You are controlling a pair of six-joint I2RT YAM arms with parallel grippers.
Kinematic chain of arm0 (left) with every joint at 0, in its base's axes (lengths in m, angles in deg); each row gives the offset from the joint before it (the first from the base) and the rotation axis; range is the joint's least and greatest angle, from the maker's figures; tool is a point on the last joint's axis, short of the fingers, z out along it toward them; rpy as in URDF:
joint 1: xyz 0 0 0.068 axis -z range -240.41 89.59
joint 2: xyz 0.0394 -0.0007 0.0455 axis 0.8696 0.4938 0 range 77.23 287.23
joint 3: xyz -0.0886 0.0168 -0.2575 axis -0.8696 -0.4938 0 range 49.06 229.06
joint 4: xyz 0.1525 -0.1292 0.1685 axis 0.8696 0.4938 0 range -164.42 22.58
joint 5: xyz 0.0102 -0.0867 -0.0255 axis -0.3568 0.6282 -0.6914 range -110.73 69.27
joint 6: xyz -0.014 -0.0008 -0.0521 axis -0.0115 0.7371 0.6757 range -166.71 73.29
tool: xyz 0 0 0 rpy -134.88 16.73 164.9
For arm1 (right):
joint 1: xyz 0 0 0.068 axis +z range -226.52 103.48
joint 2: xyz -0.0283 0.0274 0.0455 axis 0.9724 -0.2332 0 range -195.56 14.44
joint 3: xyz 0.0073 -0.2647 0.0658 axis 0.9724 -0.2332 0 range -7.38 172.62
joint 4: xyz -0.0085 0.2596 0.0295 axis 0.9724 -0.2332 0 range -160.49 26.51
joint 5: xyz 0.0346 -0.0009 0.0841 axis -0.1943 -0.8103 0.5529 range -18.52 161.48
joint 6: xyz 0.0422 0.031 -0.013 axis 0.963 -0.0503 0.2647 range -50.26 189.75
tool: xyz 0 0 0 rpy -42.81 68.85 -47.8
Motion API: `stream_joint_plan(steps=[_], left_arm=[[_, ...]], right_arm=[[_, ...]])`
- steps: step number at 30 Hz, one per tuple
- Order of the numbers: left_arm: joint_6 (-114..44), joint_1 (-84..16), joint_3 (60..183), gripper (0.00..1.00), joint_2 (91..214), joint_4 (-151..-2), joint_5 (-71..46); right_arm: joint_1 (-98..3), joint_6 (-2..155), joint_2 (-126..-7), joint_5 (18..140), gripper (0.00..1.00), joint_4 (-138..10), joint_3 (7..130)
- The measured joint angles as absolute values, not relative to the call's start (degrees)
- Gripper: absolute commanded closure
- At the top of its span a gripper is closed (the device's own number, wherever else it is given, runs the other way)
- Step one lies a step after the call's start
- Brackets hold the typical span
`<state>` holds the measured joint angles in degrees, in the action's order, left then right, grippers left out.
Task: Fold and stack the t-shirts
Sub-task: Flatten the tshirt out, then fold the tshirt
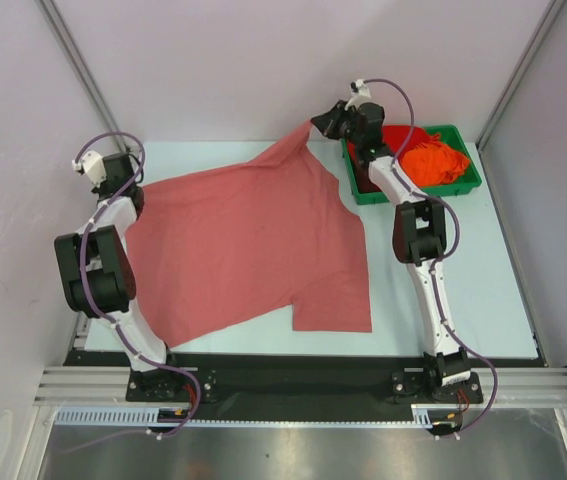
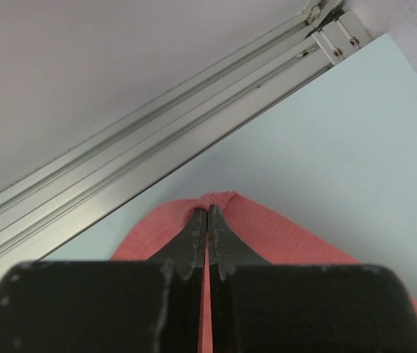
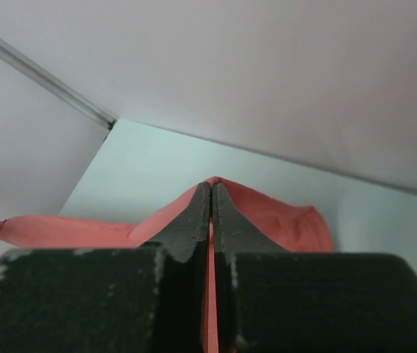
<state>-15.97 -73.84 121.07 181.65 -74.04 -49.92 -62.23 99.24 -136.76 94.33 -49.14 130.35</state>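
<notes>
The salmon t-shirt [image 1: 248, 245] lies spread over the middle of the table. My left gripper [image 1: 135, 182] is shut on its far left corner, above the table; in the left wrist view the gripper [image 2: 207, 213] pinches the salmon cloth [image 2: 282, 232]. My right gripper [image 1: 315, 125] is shut on the shirt's far right corner and holds it lifted above the table; in the right wrist view the gripper [image 3: 211, 188] pinches the cloth [image 3: 274, 220]. The bright red t-shirt [image 1: 395, 140] and the orange t-shirt [image 1: 436, 160] lie bunched in the green tray [image 1: 468, 188].
The green tray stands at the back right, just right of my right arm. White walls and aluminium frame rails [image 2: 157, 140] close in the table at the back and sides. A black strip [image 1: 293, 362] runs along the near edge.
</notes>
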Motion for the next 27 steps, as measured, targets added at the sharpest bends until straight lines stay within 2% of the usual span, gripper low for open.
stream_joint_plan(steps=[16, 27], left_arm=[[-13.28, -73.86, 122.8, 1.0, 181.71, -60.1, -49.46], [-11.64, -73.88, 121.2, 1.0, 181.15, -56.1, -48.48]], right_arm=[[-62.74, 104.25, -124.32, 94.44, 1.0, -63.63, 118.7], [-63.76, 108.31, -118.14, 95.25, 1.0, -71.0, 108.88]])
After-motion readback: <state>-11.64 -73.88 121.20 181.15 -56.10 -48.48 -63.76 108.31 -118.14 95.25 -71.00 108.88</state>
